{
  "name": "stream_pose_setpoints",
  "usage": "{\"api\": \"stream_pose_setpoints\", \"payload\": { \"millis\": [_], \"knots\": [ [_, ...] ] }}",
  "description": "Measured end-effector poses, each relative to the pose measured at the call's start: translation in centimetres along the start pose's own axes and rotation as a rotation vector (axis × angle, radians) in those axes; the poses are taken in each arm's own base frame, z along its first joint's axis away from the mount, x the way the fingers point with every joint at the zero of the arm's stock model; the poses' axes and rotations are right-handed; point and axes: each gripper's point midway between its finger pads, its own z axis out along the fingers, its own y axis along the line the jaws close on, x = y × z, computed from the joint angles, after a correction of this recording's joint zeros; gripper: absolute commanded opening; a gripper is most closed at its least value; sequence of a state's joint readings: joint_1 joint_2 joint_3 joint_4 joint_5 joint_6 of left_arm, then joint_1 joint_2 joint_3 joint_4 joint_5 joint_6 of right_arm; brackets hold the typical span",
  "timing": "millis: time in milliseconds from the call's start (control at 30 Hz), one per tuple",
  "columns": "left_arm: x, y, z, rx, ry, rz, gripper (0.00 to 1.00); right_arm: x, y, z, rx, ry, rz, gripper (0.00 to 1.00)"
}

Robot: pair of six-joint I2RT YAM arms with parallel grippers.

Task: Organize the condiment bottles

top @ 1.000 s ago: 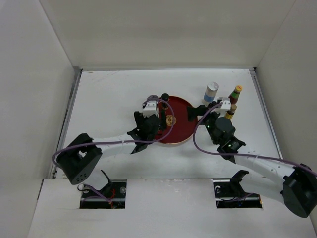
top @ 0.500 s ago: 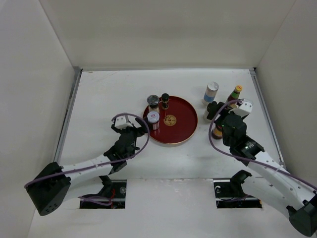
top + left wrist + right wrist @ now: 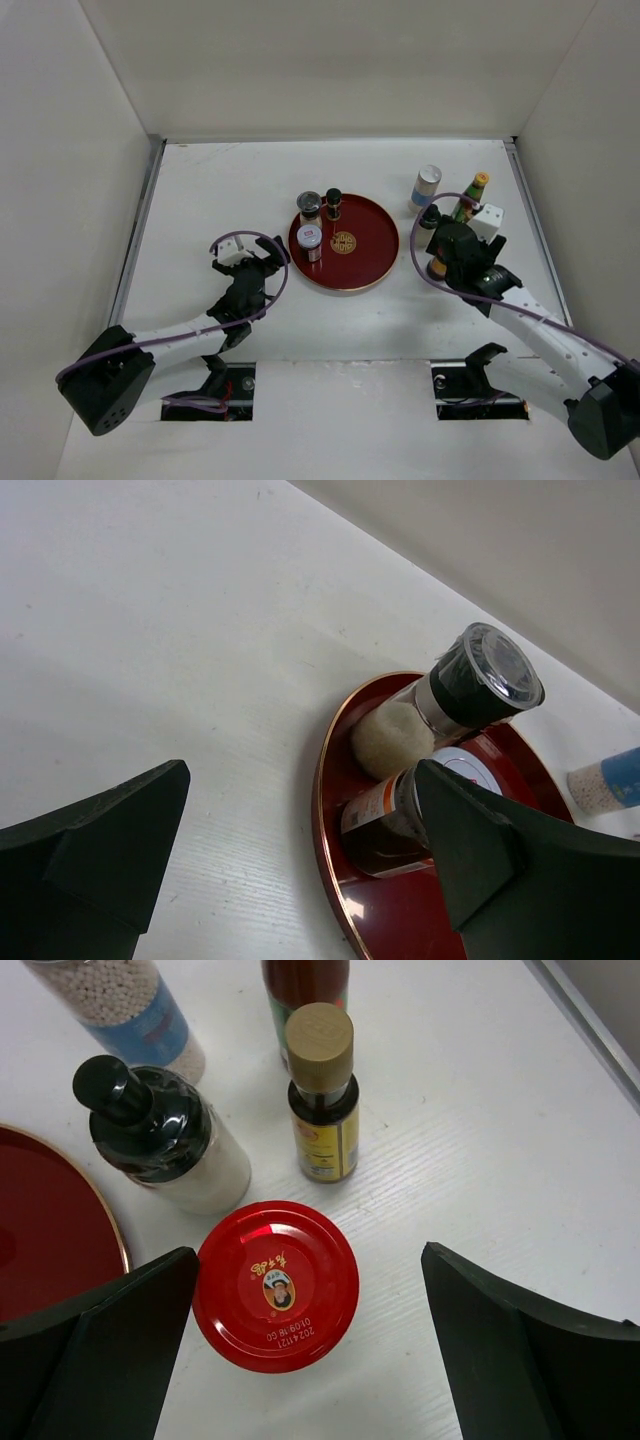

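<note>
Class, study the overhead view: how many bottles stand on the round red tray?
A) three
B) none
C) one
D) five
A: the red tray holds exactly three, a clear-lidded grinder, a black-capped bottle and a white-lidded jar.

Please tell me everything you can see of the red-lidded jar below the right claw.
The red-lidded jar stands upright on the white table, lid closed. The round glossy red lid bears a small portrait emblem and printed digits; the body is hidden beneath it. It sits between the fingers of the open right claw, close beside a black-topped shaker.
</note>
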State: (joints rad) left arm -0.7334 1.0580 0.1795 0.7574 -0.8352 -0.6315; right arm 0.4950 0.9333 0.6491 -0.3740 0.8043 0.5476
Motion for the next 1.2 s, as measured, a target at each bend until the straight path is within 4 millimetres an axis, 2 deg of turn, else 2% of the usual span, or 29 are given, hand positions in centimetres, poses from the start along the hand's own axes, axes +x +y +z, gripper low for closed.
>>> {"api": "stream_pose_setpoints", "payload": {
  "millis": [167,300,367,467,567,733,900,1000,1100,1200],
  "knots": [
    [-0.2,-0.2,0.0,0.006,-0.006,-0.015,1.00,1.2,1.0,0.8,-0.038,0.051,-0.002,1.00],
    [-0.3,-0.2,0.1,0.003,-0.011,-0.019,1.00,2.3,1.9,1.4,-0.076,0.096,0.004,0.92],
    [-0.3,-0.2,0.1,0.003,-0.011,-0.019,1.00,2.6,1.9,1.9,-0.078,0.107,0.016,0.84],
    [-0.3,-0.1,0.1,0.003,-0.011,-0.019,1.00,3.2,1.7,2.2,-0.077,0.125,0.021,0.80],
    [-0.2,-0.1,0.1,0.001,-0.009,-0.016,1.00,3.8,1.7,2.2,-0.082,0.141,0.014,0.82],
    [-0.2,-0.2,0.1,0.005,-0.006,-0.017,1.00,4.0,1.6,2.2,-0.080,0.144,0.010,0.59],
    [-0.1,-0.2,0.1,0.007,-0.004,-0.018,1.00,3.8,1.3,0.5,-0.112,0.135,0.003,0.56],
    [0.0,-0.1,0.2,0.004,-0.002,-0.015,1.00,3.0,2.0,-1.0,-0.148,0.130,-0.025,0.55],
    [0.0,-0.1,0.2,0.004,-0.001,-0.016,1.00,1.6,4.0,-2.4,-0.207,0.110,-0.046,0.55],
    [0.0,0.0,0.3,0.001,-0.002,-0.017,1.00,-0.2,7.4,-3.8,-0.286,0.088,-0.057,0.54]
  ]
}}
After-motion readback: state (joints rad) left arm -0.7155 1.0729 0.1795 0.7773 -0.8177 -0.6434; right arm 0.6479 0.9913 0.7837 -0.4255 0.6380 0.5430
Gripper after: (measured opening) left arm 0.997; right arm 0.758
